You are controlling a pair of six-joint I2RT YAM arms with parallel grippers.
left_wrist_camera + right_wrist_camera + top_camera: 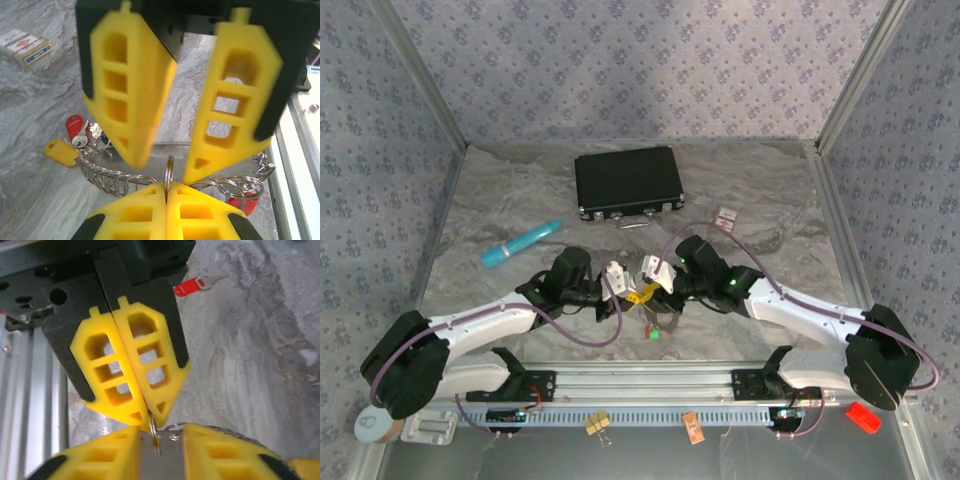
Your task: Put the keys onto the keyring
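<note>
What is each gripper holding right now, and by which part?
The left gripper pinches the thin metal ring edge-on by its rim. The right gripper stands open around it, holding nothing.

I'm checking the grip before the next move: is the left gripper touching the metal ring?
Touching. The left wrist view shows the left gripper shut, its fingertips pinching the metal ring, which stands up between them.

In front of the one black case (pixel 627 183) lie one teal pen (pixel 522 244), one small card (pixel 724 218) and one red key tag; the left gripper holds up one coiled keyring (pixel 107 179) with red, yellow and green key tags (pixel 74 125).
</note>
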